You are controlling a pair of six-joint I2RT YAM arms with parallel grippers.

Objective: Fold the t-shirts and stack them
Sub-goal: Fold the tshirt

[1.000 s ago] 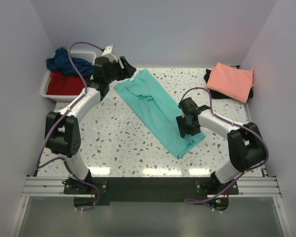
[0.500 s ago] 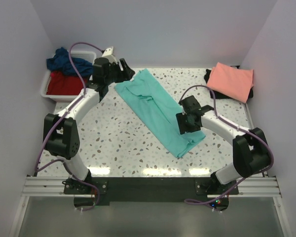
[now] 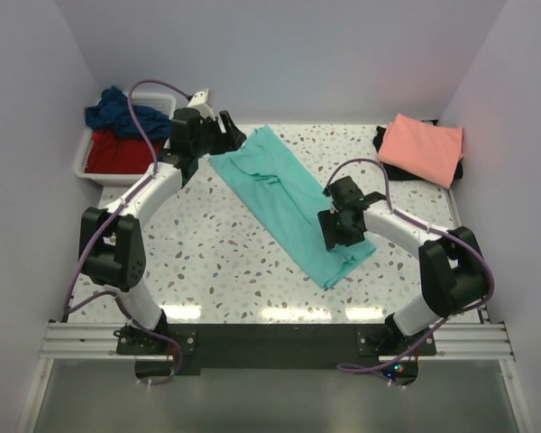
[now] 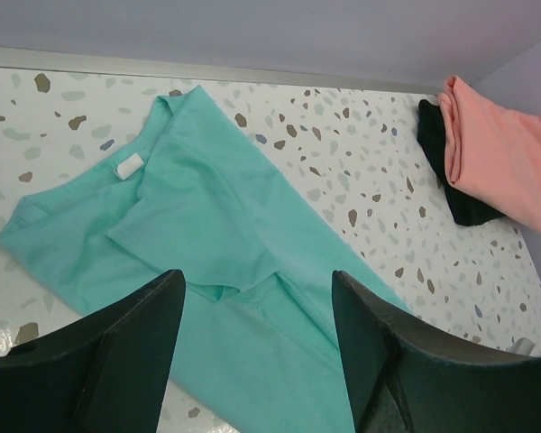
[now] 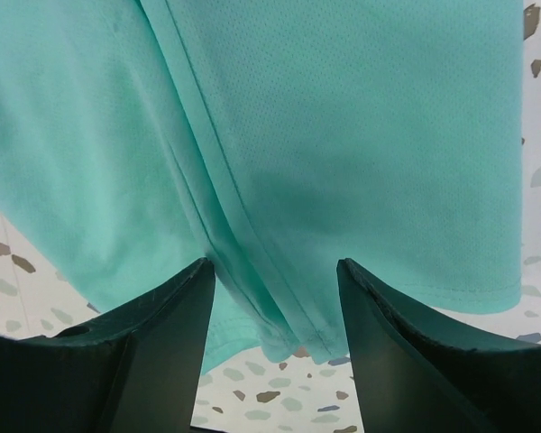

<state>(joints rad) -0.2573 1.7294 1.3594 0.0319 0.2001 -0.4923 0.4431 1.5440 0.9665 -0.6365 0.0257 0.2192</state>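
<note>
The turquoise-teal t-shirt (image 3: pixel 284 200) lies folded into a long strip, running diagonally across the table. My left gripper (image 3: pixel 225 133) hovers open above its collar end. In the left wrist view the shirt (image 4: pixel 207 225) fills the space under the gripper (image 4: pixel 257 284), with nothing between the fingers. My right gripper (image 3: pixel 335 233) is open low over the hem end. In the right wrist view the folded edges and hem of the shirt (image 5: pixel 343 135) pass under the gripper (image 5: pixel 275 271), and the fingers hold nothing.
A salmon-pink shirt (image 3: pixel 422 147) lies folded on a black one (image 3: pixel 382 141) at the back right corner. A white tub (image 3: pixel 108 178) at the back left holds a red shirt (image 3: pixel 117 153) and a navy blue one (image 3: pixel 113 110). The speckled table (image 3: pixel 207 244) ends at walls.
My right gripper's jaws have spread wider and it has shifted slightly left over the hem. My left gripper has edged a little away from the back wall. The teal shirt lies unchanged.
</note>
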